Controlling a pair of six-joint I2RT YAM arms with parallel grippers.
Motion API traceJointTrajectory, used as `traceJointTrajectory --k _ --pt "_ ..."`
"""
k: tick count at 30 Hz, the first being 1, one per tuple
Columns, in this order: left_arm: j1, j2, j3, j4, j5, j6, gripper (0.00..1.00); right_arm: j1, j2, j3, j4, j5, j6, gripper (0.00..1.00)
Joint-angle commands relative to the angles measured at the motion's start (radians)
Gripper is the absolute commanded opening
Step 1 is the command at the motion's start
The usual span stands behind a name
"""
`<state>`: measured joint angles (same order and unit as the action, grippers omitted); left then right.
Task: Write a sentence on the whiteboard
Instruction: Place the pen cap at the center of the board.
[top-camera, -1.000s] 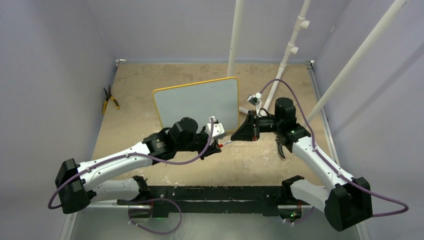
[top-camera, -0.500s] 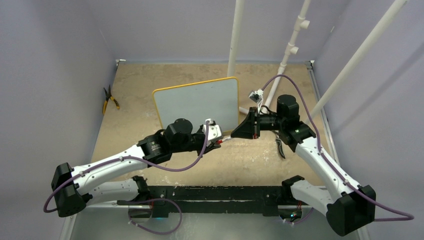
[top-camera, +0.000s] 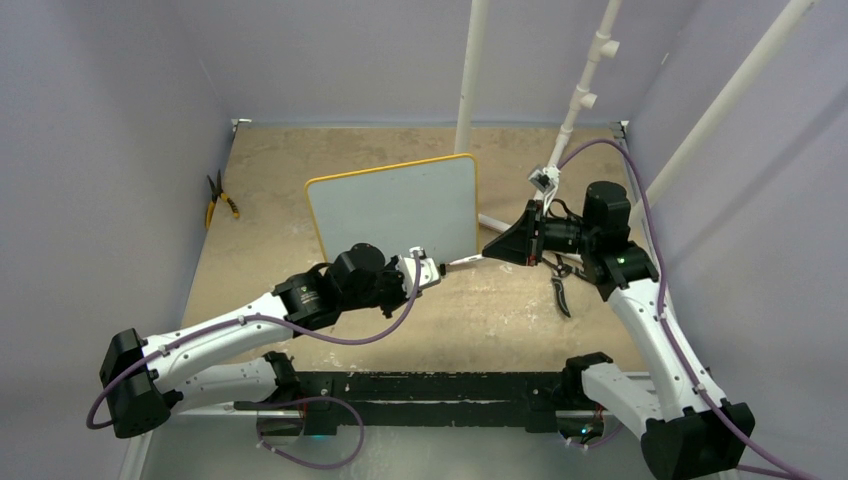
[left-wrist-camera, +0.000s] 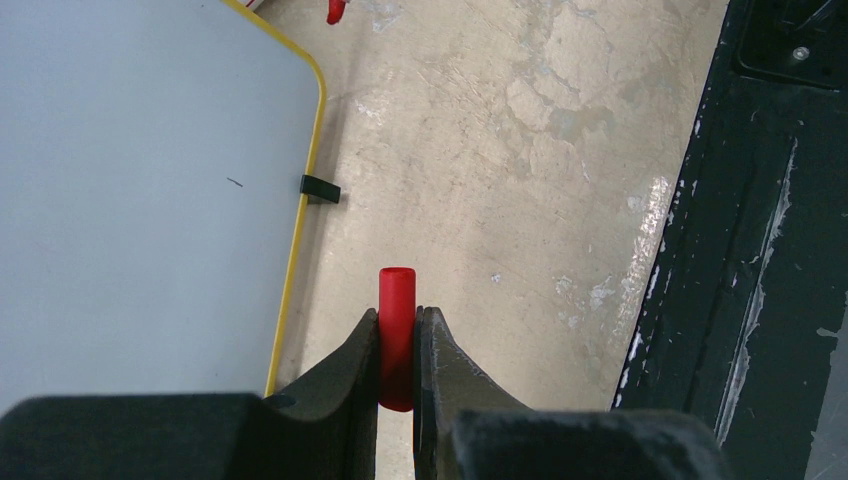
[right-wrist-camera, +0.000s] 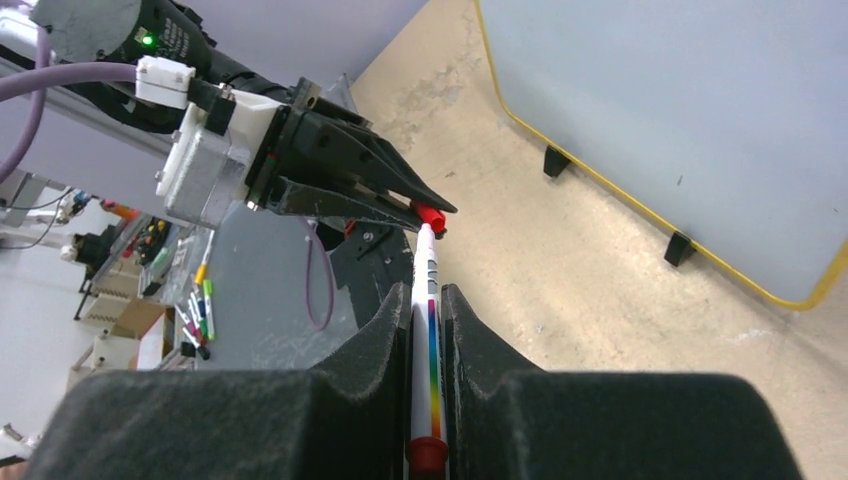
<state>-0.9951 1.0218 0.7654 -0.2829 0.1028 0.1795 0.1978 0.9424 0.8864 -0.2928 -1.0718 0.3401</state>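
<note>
Whiteboard (top-camera: 395, 205) sits mid-table on its small black feet, same spot as a second ago. Its surface is blank apart from a tiny dark speck, so no writing yet.

Right gripper (right-wrist-camera: 427, 300) is pressed together on a marker (right-wrist-camera: 424, 262), white body with a rainbow stripe, held along the fingers with the tip pointing out. Left gripper (left-wrist-camera: 398, 330) is pinched on a red cap (left-wrist-camera: 397, 295), which sticks out past the fingertips.

Change: a second ago both grippers were nose to nose just off the whiteboard's near right corner. Since then the right arm has moved up and slightly to the right, taking the marker with it, and the left arm has drawn back a little along the near edge. In the left wrist view the cap stands alone with no marker in it. In the right wrist view the marker tip sits just beside the cap; I can't tell whether they touch.

Judgement: the cap looks pulled off or nearly off, so uncapping is about done. Next the right arm needs to bring the tip over the whiteboard face. Risk: the tip dragging on the cap or the frame on the way.

Yellow-handled pliers (top-camera: 218, 200) lie well left of the whiteboard, untouched.
</note>
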Motion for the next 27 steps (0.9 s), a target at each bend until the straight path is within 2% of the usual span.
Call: traceJointTrajectory --k 1,6,11,13,16,22,27 --pt "0.001 -0.009 0.013 0.007 -0.036 -0.017 0.00 0.000 -0.037 0.059 -0.043 0.110 -0.043 0.00" --pt "0.000 0.027 0.031 0.080 -0.027 -0.213 0.00 0.000 -0.104 0.062 -0.018 0.374 -0.067 0.00" --pt "-0.037 0.123 -0.064 0.357 -0.041 -0.457 0.00 0.001 -0.232 0.023 0.041 0.630 -0.032 0.00" --pt "-0.094 0.198 -0.059 0.444 -0.111 -0.484 0.00 0.001 -0.293 -0.009 0.091 0.700 -0.007 0.00" --pt "-0.159 0.380 0.028 0.486 -0.210 -0.493 0.00 0.002 -0.364 -0.046 0.135 0.764 0.011 0.00" --pt "-0.187 0.634 0.142 0.639 -0.239 -0.558 0.00 0.002 -0.459 -0.103 0.186 0.913 0.029 0.00" --pt "-0.203 0.838 0.262 0.671 -0.264 -0.585 0.00 0.002 -0.480 -0.119 0.189 0.990 0.035 0.00"
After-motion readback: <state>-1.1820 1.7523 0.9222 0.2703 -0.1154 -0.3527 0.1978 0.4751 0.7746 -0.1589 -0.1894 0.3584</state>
